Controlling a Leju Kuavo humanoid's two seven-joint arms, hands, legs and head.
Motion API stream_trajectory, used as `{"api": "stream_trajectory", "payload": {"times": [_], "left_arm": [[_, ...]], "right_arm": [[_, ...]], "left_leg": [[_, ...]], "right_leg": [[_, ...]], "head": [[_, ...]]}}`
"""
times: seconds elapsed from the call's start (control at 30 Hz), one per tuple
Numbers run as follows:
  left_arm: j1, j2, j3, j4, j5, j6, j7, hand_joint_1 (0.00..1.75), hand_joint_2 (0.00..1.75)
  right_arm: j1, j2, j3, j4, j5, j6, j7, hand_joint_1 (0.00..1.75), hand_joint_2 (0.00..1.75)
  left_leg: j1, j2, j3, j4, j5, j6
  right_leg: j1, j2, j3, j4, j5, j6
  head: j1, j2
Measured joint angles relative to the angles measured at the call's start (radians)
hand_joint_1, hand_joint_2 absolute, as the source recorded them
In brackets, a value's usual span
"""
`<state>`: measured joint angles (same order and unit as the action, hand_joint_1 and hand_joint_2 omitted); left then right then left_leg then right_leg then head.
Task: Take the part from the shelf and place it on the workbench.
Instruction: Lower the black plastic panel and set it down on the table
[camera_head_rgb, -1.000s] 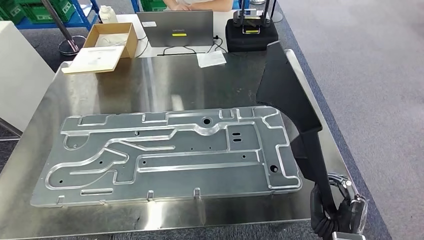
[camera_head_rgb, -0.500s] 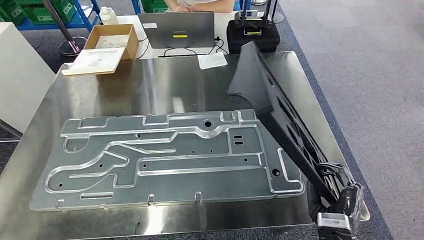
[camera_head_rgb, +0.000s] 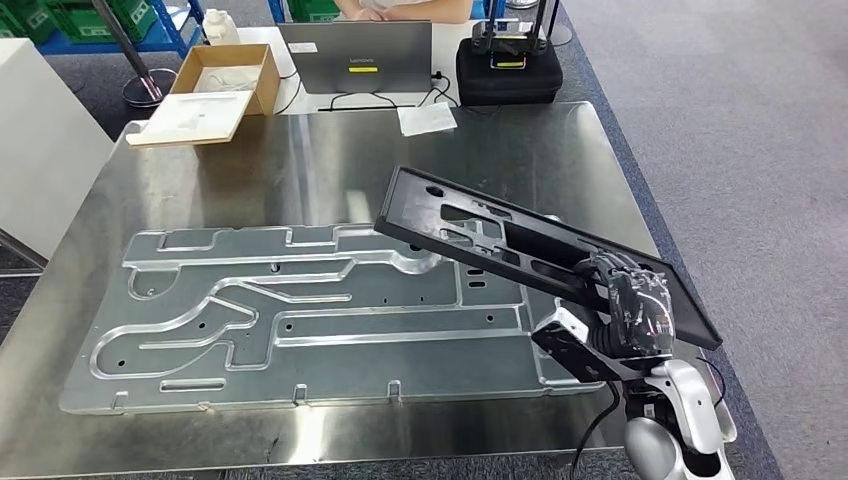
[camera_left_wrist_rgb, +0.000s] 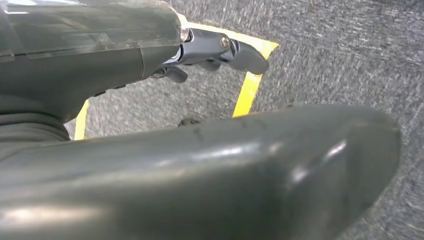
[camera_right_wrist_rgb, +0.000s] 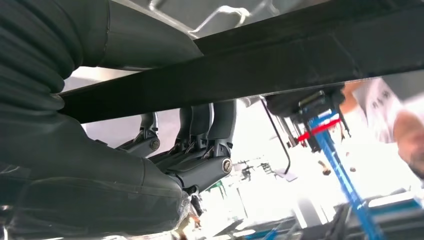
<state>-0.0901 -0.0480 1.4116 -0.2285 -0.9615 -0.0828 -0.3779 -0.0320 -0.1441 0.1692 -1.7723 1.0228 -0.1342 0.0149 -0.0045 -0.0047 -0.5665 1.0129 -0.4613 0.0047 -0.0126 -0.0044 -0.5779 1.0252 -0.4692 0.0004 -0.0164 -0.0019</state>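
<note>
Right hand (camera_head_rgb: 628, 312) grips the long flat black part (camera_head_rgb: 500, 240) with cutouts, tilted above the workbench (camera_head_rgb: 330, 160); left hand (camera_left_wrist_rgb: 215, 47) holds nothing, fingers apart

we see a matte black part (camera_head_rgb: 520, 245) with cut-out slots, above a shiny silver workbench (camera_head_rgb: 250, 175) carrying a pale grey grooved metal plate (camera_head_rgb: 300, 310). the right hand (camera_head_rgb: 630, 315) is dark grey (its arm silver). behind sit a brown cardboard box (camera_head_rgb: 225, 80), a grey laptop (camera_head_rgb: 355, 55) and a black case (camera_head_rgb: 508, 70); yellow tape (camera_left_wrist_rgb: 248, 90) lines the grey floor.
</note>
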Motion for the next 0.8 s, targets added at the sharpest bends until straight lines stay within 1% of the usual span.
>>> {"api": "stream_trajectory", "payload": {"times": [0.07,0.1,0.13,0.17,0.2,0.23,0.27,0.3,0.33,0.37,0.4,0.43,0.47,0.5,0.57,0.6,0.63,0.67,0.7,0.73,0.77,0.8], "left_arm": [[-0.002,0.002,-0.011,0.000,-0.005,0.000,0.002,0.00,0.00],[-0.004,0.003,-0.017,0.000,-0.007,-0.001,0.002,0.00,0.00],[-0.006,0.003,-0.021,0.000,-0.009,-0.001,0.002,0.00,0.00],[-0.007,0.003,-0.025,0.000,-0.011,-0.002,0.002,0.00,0.00],[-0.008,0.003,-0.028,0.000,-0.013,-0.002,0.002,0.00,0.00],[-0.008,0.003,-0.030,0.000,-0.014,-0.002,0.002,0.00,0.00],[-0.008,0.003,-0.031,0.000,-0.015,-0.002,0.002,0.00,0.00],[-0.008,0.003,-0.033,0.000,-0.016,-0.003,0.002,0.00,0.00],[-0.007,0.003,-0.035,0.000,-0.018,-0.003,0.002,0.00,0.00],[-0.007,0.003,-0.037,0.000,-0.019,-0.004,0.002,0.00,0.00],[-0.008,0.003,-0.040,0.000,-0.021,-0.004,0.002,0.00,0.00],[-0.008,0.003,-0.042,0.000,-0.022,-0.005,0.003,0.00,0.00],[-0.009,0.003,-0.044,0.000,-0.022,-0.006,0.004,0.00,0.00],[-0.009,0.003,-0.046,0.000,-0.023,-0.006,0.005,0.00,0.00],[-0.009,0.004,-0.048,0.000,-0.023,-0.006,0.007,0.00,0.00],[-0.009,0.004,-0.048,0.000,-0.023,-0.006,0.008,0.00,0.00],[-0.009,0.005,-0.049,0.000,-0.023,-0.006,0.008,0.00,0.00],[-0.009,0.005,-0.049,0.001,-0.023,-0.006,0.009,0.00,0.00],[-0.009,0.005,-0.050,0.001,-0.024,-0.006,0.009,0.00,0.00],[-0.008,0.005,-0.050,0.001,-0.024,-0.006,0.010,0.00,0.00],[-0.007,0.005,-0.050,0.001,-0.025,-0.006,0.010,0.00,0.00],[-0.005,0.005,-0.050,0.001,-0.026,-0.006,0.011,0.00,0.00]], "right_arm": [[-0.034,-0.006,0.029,0.032,0.021,0.030,0.005,1.75,1.75],[-0.053,-0.008,0.045,0.049,0.029,0.041,0.008,1.75,1.75],[-0.073,-0.009,0.063,0.067,0.035,0.050,0.010,1.75,1.75],[-0.091,-0.010,0.080,0.085,0.038,0.057,0.013,1.75,1.75],[-0.108,-0.010,0.096,0.105,0.041,0.064,0.016,1.75,1.75],[-0.123,-0.010,0.112,0.126,0.043,0.072,0.018,1.75,1.75],[-0.135,-0.010,0.128,0.146,0.045,0.080,0.020,1.75,1.75],[-0.148,-0.010,0.143,0.166,0.047,0.088,0.022,1.75,1.75],[-0.161,-0.010,0.157,0.183,0.048,0.095,0.023,1.75,1.75],[-0.174,-0.010,0.169,0.197,0.049,0.099,0.023,1.75,1.75],[-0.189,-0.010,0.183,0.212,0.049,0.103,0.023,1.75,1.75],[-0.204,-0.010,0.194,0.225,0.050,0.107,0.023,1.75,1.75],[-0.218,-0.009,0.205,0.239,0.050,0.110,0.023,1.75,1.75],[-0.228,-0.009,0.215,0.251,0.051,0.113,0.024,1.75,1.75],[-0.242,-0.008,0.231,0.272,0.051,0.117,0.025,1.75,1.75],[-0.249,-0.007,0.237,0.282,0.049,0.118,0.025,1.75,1.75],[-0.256,-0.004,0.244,0.291,0.047,0.119,0.026,1.75,1.75],[-0.262,-0.001,0.250,0.301,0.044,0.119,0.026,1.75,1.75],[-0.268,0.002,0.255,0.311,0.041,0.119,0.026,1.75,1.75],[-0.271,0.005,0.261,0.323,0.039,0.119,0.026,1.75,1.75],[-0.274,0.008,0.266,0.334,0.038,0.119,0.026,1.75,1.75],[-0.277,0.011,0.270,0.345,0.038,0.119,0.025,1.75,1.75]], "left_leg": [[0.004,0.003,0.004,-0.015,0.009,0.011],[0.007,0.004,0.008,-0.024,0.015,0.017],[0.009,0.006,0.012,-0.033,0.020,0.023],[0.009,0.007,0.012,-0.035,0.022,0.027],[0.008,0.007,0.012,-0.036,0.023,0.029],[0.008,0.006,0.011,-0.035,0.022,0.029],[0.007,0.005,0.011,-0.034,0.021,0.029],[0.007,0.004,0.012,-0.031,0.019,0.029],[0.007,0.003,0.012,-0.028,0.017,0.027],[0.007,0.002,0.012,-0.024,0.013,0.024],[0.005,0.001,0.011,-0.018,0.009,0.020],[0.004,0.000,0.007,-0.013,0.006,0.015],[0.002,0.000,0.004,-0.009,0.004,0.010],[0.001,0.000,0.002,-0.008,0.004,0.006],[0.002,-0.001,0.001,-0.006,-0.001,-0.003],[0.002,-0.001,-0.004,0.007,-0.011,-0.009],[0.004,-0.001,-0.019,0.041,-0.032,-0.015],[0.007,0.000,-0.045,0.095,-0.059,-0.020],[0.008,0.000,-0.080,0.165,-0.089,-0.025],[0.011,0.000,-0.117,0.233,-0.110,-0.028],[0.012,0.000,-0.144,0.274,-0.115,-0.030],[0.014,0.000,-0.154,0.279,-0.098,-0.031]], "right_leg": [[-0.001,0.002,0.000,-0.002,-0.001,0.012],[0.000,0.003,-0.006,0.012,-0.013,0.016],[0.000,0.003,-0.022,0.048,-0.036,0.019],[-0.002,0.004,-0.047,0.103,-0.065,0.021],[-0.003,0.004,-0.080,0.170,-0.097,0.023],[-0.003,0.004,-0.110,0.229,-0.116,0.026],[-0.004,0.004,-0.128,0.260,-0.119,0.028],[-0.005,0.004,-0.128,0.254,-0.101,0.029],[-0.006,0.004,-0.110,0.210,-0.067,0.029],[-0.008,0.003,-0.080,0.141,-0.028,0.028],[-0.007,0.003,-0.051,0.077,-0.001,0.025],[-0.006,0.003,-0.031,0.031,0.014,0.022],[-0.003,0.004,-0.022,0.008,0.017,0.017],[-0.001,0.004,-0.021,0.005,0.012,0.013],[-0.003,0.004,-0.020,-0.001,0.013,0.002],[-0.006,0.004,-0.017,-0.005,0.014,-0.005],[-0.008,0.003,-0.013,-0.010,0.015,-0.010],[-0.009,0.002,-0.010,-0.012,0.015,-0.015],[-0.009,0.002,-0.008,-0.013,0.013,-0.018],[-0.008,0.002,-0.008,-0.012,0.012,-0.020],[-0.008,0.003,-0.006,-0.012,0.010,-0.020],[-0.008,0.004,-0.003,-0.011,0.007,-0.020]], "head": [[0.000,0.000],[0.001,0.000],[0.001,0.000],[0.002,0.000],[0.002,0.000],[0.001,0.000],[0.001,0.000],[0.001,0.000],[0.001,0.000],[0.002,0.000],[0.002,0.000],[0.001,0.000],[0.000,0.000],[0.000,0.000],[0.000,0.000],[-0.001,0.000],[-0.002,0.000],[-0.003,0.000],[-0.004,0.000],[-0.004,0.000],[-0.004,0.000],[-0.004,0.000]]}}
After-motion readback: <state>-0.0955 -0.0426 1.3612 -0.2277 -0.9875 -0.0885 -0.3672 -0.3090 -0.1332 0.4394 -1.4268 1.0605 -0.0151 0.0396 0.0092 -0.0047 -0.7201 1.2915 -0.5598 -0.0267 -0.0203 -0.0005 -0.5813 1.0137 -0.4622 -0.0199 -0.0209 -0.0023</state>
